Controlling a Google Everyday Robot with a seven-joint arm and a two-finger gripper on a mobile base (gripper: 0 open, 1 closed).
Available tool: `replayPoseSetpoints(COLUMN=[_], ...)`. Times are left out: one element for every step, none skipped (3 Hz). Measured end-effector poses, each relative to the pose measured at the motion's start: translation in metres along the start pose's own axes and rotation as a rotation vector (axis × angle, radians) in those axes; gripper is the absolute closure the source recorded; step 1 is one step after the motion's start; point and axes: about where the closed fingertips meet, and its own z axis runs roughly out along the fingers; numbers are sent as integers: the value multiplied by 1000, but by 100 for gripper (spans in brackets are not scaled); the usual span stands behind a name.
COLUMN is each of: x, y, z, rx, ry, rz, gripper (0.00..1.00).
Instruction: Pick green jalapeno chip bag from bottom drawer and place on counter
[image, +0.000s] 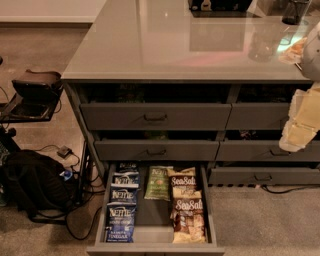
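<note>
The bottom drawer (155, 248) is pulled out toward me. The green jalapeno chip bag (159, 183) lies flat in its middle, near the back. A column of blue Kettle bags (121, 206) lies to its left and tan Sea Salt bags (187, 210) lie to its right. The counter (190, 40) spreads glossy and pale grey above the drawers. My gripper (301, 122) shows as a pale, blurred shape at the right edge, level with the upper drawers. It is well above and to the right of the open drawer and touches none of the bags.
Two more drawers (155, 117) sit above the open one, and another stack (265, 150) stands to the right. A black backpack (30, 185) and cables lie on the floor at left, below a dark stool (35, 85). Dark items (220, 5) and a cup (295, 11) stand at the counter's far end.
</note>
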Motion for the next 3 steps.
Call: replayPoseSetpoints(x=[0,-3,-13], y=[0,9,36], z=[0,16,80], rx=[-1,-57,-189], ry=[0,1,-91], rz=[0,-9,-32], gripper=[0,0,0])
